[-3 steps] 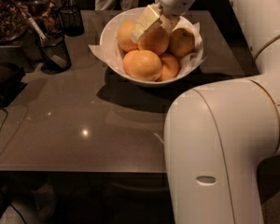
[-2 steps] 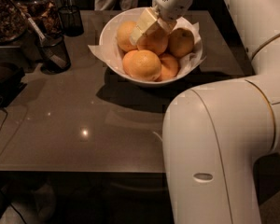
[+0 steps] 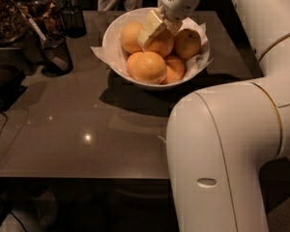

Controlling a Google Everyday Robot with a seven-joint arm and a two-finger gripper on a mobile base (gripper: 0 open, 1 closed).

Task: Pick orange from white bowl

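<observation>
A dark, glossy brown table (image 3: 77, 129) carries a wide white bowl (image 3: 112, 47) toward its far side, with white paper (image 3: 100, 52) poking out over the bowl's left rim. Left of the bowl stands a dark mesh cup (image 3: 55, 57). A second mesh cup (image 3: 73, 21) stands behind it, near the far edge. The claw (image 3: 152, 29) hangs over the bowl's middle.

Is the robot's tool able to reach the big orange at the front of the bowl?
Probably yes. The tool hangs low over the white bowl, just behind the big front orange. That orange lies on top of the pile with nothing covering it, so the way looks free.
</observation>
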